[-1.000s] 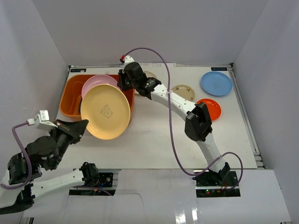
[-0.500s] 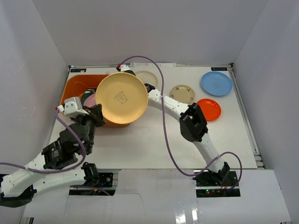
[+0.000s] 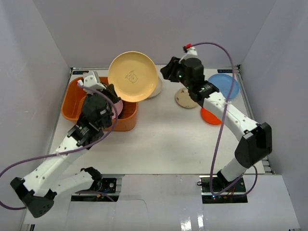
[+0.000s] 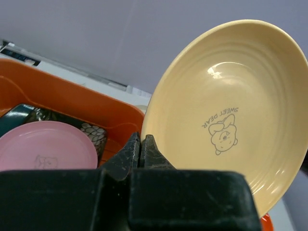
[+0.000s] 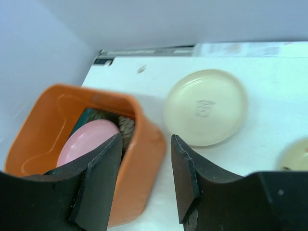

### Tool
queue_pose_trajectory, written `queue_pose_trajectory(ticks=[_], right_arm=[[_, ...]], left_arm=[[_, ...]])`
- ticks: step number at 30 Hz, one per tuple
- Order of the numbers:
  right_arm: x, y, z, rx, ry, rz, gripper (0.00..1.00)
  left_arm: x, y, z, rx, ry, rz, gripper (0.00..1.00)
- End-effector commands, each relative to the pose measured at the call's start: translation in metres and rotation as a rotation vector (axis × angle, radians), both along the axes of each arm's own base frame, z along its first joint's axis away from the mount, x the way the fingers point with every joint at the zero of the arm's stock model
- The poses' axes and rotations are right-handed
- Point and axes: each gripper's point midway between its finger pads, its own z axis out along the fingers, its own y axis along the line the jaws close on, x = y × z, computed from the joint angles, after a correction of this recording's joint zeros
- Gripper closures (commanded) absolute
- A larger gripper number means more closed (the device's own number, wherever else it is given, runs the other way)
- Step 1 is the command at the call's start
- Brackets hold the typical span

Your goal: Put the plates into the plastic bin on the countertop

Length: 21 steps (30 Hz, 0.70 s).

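Observation:
A large yellow-tan plate [image 3: 132, 76] with a bear print [image 4: 231, 110] is held tilted on edge above the right end of the orange plastic bin [image 3: 74, 98]. My left gripper [image 3: 117, 97] [image 4: 141, 139] is shut on its lower rim. Inside the bin [image 4: 72, 96] lie a pink plate and a dark green floral square plate [image 4: 94, 134]. My right gripper [image 3: 164, 73] [image 5: 144, 163] hangs open and empty above the countertop [image 3: 159, 139], just right of the bin [image 5: 62, 96], with the cream plate [image 5: 207, 106] beyond its fingers.
The cream plate [image 3: 155, 89] sits half hidden behind the lifted plate. To the right lie a small tan plate [image 3: 185, 98], a blue plate [image 3: 224, 84] and an orange plate [image 3: 209, 115], partly under the right arm. White walls close in the back and sides.
My left arm swung the yellow-tan plate from the front of the bin up and back over its right end. My right gripper opened and drew away to the right.

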Motion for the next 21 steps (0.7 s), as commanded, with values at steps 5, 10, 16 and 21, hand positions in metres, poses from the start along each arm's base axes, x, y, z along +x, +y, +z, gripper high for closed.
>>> queue_pose_trajectory(ticks=[5,10,16,21], right_arm=[[-0.003,-0.118,-0.033,-0.039,0.024,-0.2,0.5],[-0.025,-0.166,-0.051,-0.116,0.013,-0.263,0.49],[-0.04,-0.197,-0.084,-0.175,0.06,-0.289,0.49],[-0.038,-0.212,-0.092,-0.224,0.067,-0.314,0.49]], left_arm=[[0.053,0.051,-0.069,-0.125,0.202,0.038,1.0],[0.059,0.123,-0.136,-0.182,0.408,0.185,1.0],[0.052,0.161,-0.214,-0.266,0.585,0.256,1.0],[0.052,0.166,-0.248,-0.273,0.662,0.276,0.93]])
